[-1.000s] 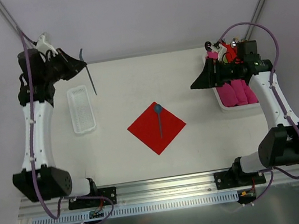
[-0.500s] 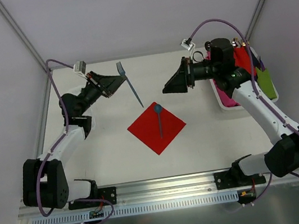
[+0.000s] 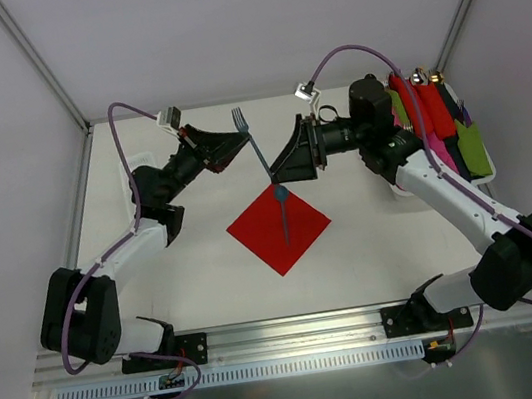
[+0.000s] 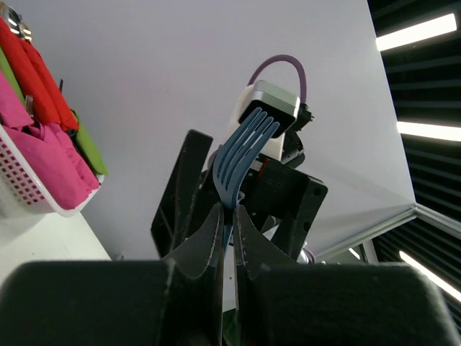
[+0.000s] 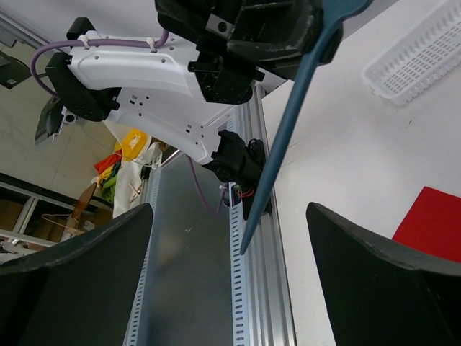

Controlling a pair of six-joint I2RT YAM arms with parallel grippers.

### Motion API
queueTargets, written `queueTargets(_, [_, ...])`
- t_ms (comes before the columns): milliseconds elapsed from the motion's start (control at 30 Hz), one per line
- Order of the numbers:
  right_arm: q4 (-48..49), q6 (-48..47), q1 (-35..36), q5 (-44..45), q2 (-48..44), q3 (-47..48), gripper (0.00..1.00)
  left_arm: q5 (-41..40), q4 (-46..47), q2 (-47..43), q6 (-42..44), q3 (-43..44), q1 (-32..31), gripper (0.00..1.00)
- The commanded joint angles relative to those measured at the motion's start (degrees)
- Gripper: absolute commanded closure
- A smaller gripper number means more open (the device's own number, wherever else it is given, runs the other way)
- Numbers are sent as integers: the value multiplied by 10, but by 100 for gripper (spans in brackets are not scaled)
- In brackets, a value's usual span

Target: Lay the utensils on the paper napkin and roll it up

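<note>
Left gripper (image 3: 241, 143) was clamped on a blue fork (image 4: 243, 148), its two fingers (image 4: 209, 238) pinching the neck just below the tines, at the far middle of the white table (image 3: 206, 270). Right gripper (image 3: 285, 158) faced it from the right with its jaws spread wide and nothing between them but air, the fork's handle hanging in that gap without touching either finger. Seen from above, the fork's long axis ran from the tines at the far end to the handle tip at the near end, leaning slightly right, and that tip pointed at the far corner of the red napkin (image 3: 256, 231). The napkin lay flat as a diamond at the table's centre, nearer than both grippers, with a blue spoon (image 3: 283, 217) already resting on it, bowl toward the far corner. The left gripper was the nearer to the fork, since it held it; the right looked placed either to take the handle or to steady it. Whether the handle tip touched the spoon's bowl or hung above it could not be told. The right wrist view cut the napkin down to one red corner and cropped the tines away. A white basket (image 3: 398, 189) of rolled bundles sat at the far right.
</note>
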Motion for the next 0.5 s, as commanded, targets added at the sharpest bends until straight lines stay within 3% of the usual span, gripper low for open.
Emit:
queueTargets(0, [30, 12, 7, -8, 13, 9, 9, -18, 276, 5, -4, 36, -18, 100])
queueTargets(200, [32, 20, 19, -10, 21, 13, 28, -25, 276, 13, -2, 51, -30, 100])
queueTargets(300, [32, 20, 20, -16, 21, 10, 47, -25, 276, 13, -3, 51, -30, 100])
queueTargets(400, [34, 23, 20, -21, 20, 6, 74, -25, 276, 13, -4, 47, -29, 100])
queueTargets(433, [35, 21, 20, -18, 17, 3, 90, -25, 275, 14, -6, 46, -29, 100])
queueTargets(467, [34, 20, 19, -10, 12, 1, 96, -25, 265, 15, -8, 44, -30, 95])
